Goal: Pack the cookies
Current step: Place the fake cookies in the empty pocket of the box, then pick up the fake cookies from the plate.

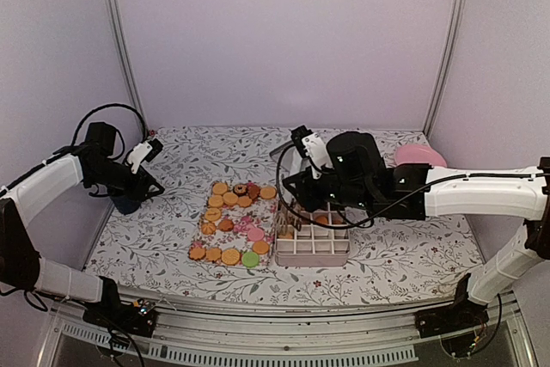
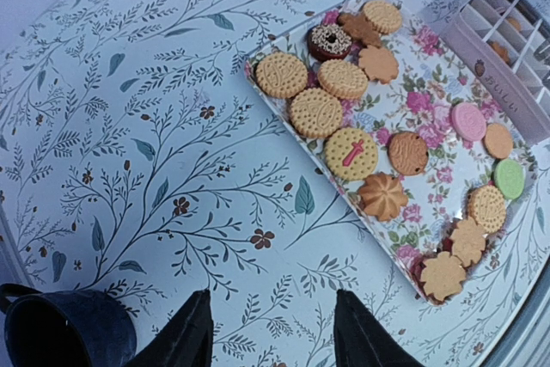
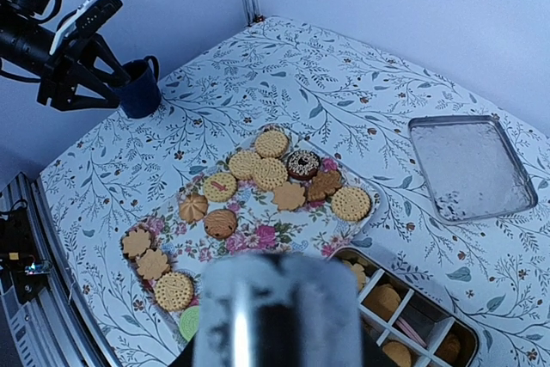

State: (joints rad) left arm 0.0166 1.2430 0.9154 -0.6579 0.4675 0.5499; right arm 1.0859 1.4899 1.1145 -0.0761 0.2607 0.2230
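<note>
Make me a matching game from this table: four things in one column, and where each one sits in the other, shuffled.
Things:
1. green cookie
2. dark mug
3. grey tray
4. divided box

Places:
A. under the right arm, some cells filled
B. at the near end of the flowered tray
C. lying empty on the cloth, far side
D. beside the left pincer

Pairs: 1-B, 2-D, 3-C, 4-A
</note>
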